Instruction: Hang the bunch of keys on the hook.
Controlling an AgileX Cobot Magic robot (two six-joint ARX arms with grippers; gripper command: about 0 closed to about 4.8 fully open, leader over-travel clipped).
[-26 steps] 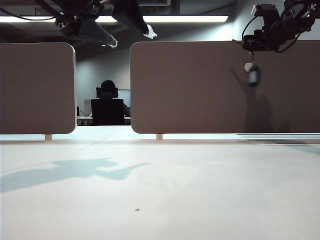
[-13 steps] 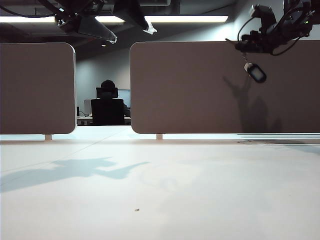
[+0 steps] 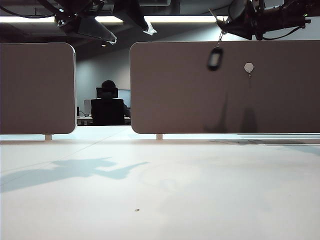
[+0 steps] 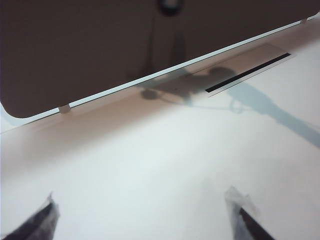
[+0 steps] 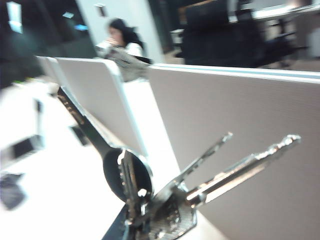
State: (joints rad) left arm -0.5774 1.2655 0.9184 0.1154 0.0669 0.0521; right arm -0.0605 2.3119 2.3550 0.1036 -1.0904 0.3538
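Observation:
The bunch of keys hangs from my right gripper, high in front of the right-hand panel. Its black oval fob dangles blurred, to the left of the hook and slightly higher. The hook is a small white hexagon on that panel, with a thin prong below and nothing on it. In the right wrist view my right gripper is shut on the key ring, the silver keys jut out, and a dark round piece with a silver rim lies beside them. My left gripper is held high at the left, open and empty.
Two grey partition panels stand along the table's far edge, with a gap between them showing a seated person. A dark slot lies in the white tabletop near the right panel's foot.
My right gripper has swung left and turned at the wrist, carrying the keys. The fob went from just at the hook to well left of it, so the hook is now uncovered. The left arm is still.

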